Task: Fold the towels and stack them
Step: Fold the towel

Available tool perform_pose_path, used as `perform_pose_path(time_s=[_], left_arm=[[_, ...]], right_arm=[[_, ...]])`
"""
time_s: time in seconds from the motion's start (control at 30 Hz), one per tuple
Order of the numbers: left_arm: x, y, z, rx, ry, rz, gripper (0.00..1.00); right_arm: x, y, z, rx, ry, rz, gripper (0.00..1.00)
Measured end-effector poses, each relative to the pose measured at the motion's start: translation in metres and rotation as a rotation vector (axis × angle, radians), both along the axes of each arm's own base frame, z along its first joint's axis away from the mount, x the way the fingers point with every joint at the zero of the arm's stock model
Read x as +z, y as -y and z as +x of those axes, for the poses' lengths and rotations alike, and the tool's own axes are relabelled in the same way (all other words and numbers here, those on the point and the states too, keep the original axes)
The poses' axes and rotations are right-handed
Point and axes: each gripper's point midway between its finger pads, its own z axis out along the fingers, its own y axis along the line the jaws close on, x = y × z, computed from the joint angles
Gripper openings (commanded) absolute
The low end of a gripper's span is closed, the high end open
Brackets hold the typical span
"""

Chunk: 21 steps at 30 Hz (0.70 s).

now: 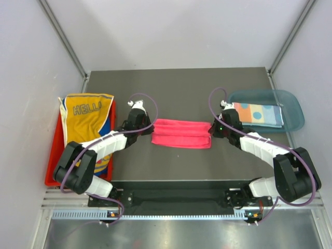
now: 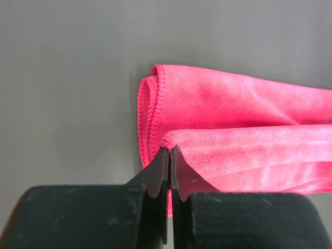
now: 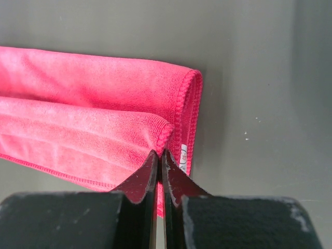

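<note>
A hot pink towel (image 1: 181, 133) lies in the middle of the dark table (image 1: 176, 85), folded into a long band that runs side to side between the two arms. It sits flat, its layers stacked, with the nearer layer's edge lifted a little at both ends.

The left gripper (image 2: 169, 151) is at the towel's left end. Its jaws are pressed together with only a sliver between the tips, and they pinch the corner of the upper fold right at the stitched hem. The rolled-over end of the cloth curves round just beyond the tips.

The right gripper (image 3: 160, 153) does the same at the other end. It is closed tight on the corner of the top layer, and a small white label (image 3: 183, 155) pokes out of the hem just beside its fingers.

Off to the left, well apart from the pink one, a yellow "HELLO" towel (image 1: 85, 116) is draped loosely over a red tray (image 1: 52, 174) at the table's edge, rumpled, with some blue showing along its side. On the right, a translucent teal bin (image 1: 293, 106) holds a patterned towel (image 1: 258, 113), light blue with orange patches, lying flat inside it. Purple cables (image 1: 147, 98) loop up from both wrists.
</note>
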Motion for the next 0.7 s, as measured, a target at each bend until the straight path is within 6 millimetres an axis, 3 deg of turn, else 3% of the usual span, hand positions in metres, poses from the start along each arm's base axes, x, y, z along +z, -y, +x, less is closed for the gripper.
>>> perform_pose_path(time_s=[0.27,0.37,0.53,0.7], left_arm=[[-0.009,0.000,-0.008,-0.003,-0.024,0.003,0.00],[-0.013,0.000,-0.011,-0.004,-0.035,0.002,0.07],[-0.016,0.003,-0.016,-0.016,-0.049,-0.004,0.36],[-0.013,0.002,-0.024,-0.028,-0.060,0.003,0.42]], right_arm=[[-0.004,0.000,-0.005,-0.002,-0.021,-0.008,0.04],[-0.008,0.000,-0.009,0.002,-0.033,-0.011,0.12],[-0.018,0.003,-0.020,0.000,-0.070,-0.023,0.31],[-0.008,0.007,-0.027,-0.002,-0.057,-0.022,0.40]])
